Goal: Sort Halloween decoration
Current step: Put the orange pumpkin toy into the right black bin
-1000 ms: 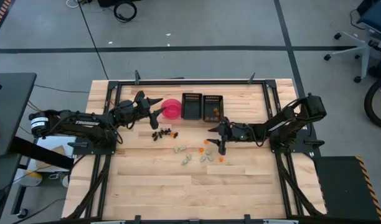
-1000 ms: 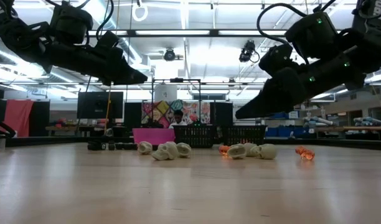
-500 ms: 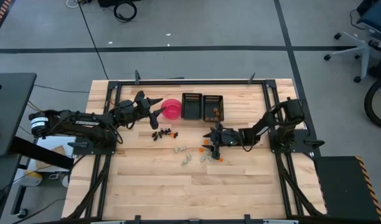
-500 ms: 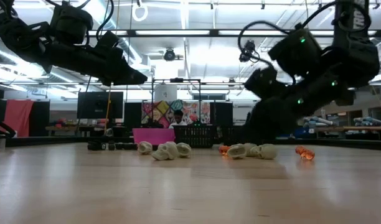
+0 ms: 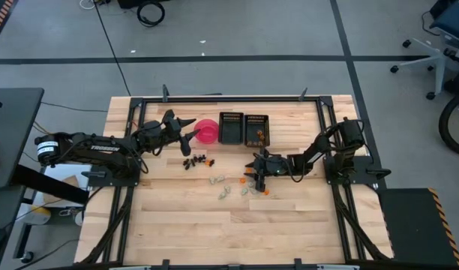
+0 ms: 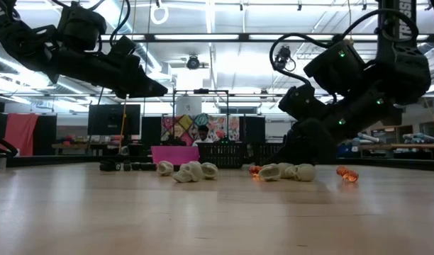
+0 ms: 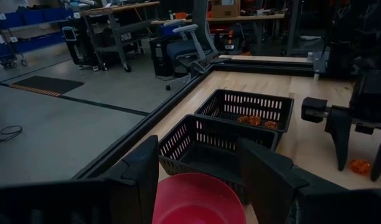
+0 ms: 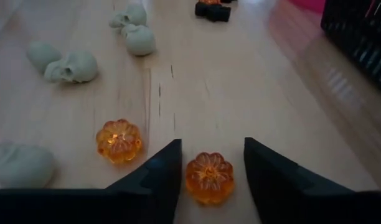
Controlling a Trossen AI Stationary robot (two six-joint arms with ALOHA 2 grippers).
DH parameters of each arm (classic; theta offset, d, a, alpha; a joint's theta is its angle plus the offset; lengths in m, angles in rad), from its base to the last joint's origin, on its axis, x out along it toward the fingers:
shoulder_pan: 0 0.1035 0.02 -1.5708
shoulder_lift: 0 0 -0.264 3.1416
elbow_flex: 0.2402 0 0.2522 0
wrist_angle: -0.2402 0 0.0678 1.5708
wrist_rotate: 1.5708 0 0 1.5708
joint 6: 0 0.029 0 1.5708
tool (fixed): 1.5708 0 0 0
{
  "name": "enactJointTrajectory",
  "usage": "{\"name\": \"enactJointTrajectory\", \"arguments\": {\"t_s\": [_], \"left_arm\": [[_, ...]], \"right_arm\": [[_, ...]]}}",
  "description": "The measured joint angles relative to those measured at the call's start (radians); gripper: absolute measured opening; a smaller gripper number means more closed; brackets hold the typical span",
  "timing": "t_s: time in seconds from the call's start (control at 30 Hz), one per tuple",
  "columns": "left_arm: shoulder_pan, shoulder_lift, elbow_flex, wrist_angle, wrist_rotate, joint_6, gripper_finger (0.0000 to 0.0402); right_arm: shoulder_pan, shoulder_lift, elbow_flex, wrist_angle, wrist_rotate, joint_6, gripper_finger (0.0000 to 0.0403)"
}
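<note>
Small Halloween decorations lie loose on the wooden table: dark pieces (image 5: pixel 196 160), pale skulls (image 8: pixel 72 66) and orange pumpkins (image 8: pixel 119 140). My right gripper (image 8: pixel 210 144) is low over the table, slanting down and open. One finger stands on each side of an orange pumpkin (image 8: pixel 209 178) that rests on the wood, with narrow gaps showing. My left gripper (image 5: pixel 190 135) hangs open in the air beside the pink bowl (image 5: pixel 207 132), touching nothing.
Two black trays (image 5: pixel 231 128) (image 5: pixel 256 129) stand side by side at the far edge, right of the bowl; the right one holds orange pieces (image 7: pixel 253 119). More skulls (image 5: pixel 223 193) lie nearer the front. Bare wood stretches toward the near edge.
My right gripper has sunk toward the table and moved a little toward the left, tipping further down, until its fingers came down around the orange pumpkin. The pieces on the table lie as before.
</note>
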Motion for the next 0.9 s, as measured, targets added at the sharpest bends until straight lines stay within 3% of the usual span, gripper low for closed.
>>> {"name": "enactJointTrajectory", "arguments": {"t_s": [0.27,0.63,0.73,0.9], "left_arm": [[0.0,0.0,0.0,0.0,0.0,0.005,0.0189],[0.0,0.0,0.0,0.0,0.0,0.008,0.0189],[0.0,0.0,0.0,0.0,0.0,0.008,0.0189],[0.0,0.0,0.0,0.001,0.0,0.008,0.0189]], "right_arm": [[-0.002,-0.023,-0.002,-0.033,-0.017,-0.009,0.0107],[-0.01,-0.152,-0.005,-0.101,-0.02,-0.069,0.011],[-0.01,-0.187,-0.005,-0.107,0.055,-0.109,0.011],[-0.01,-0.232,-0.005,-0.123,0.302,-0.193,0.011]]}}
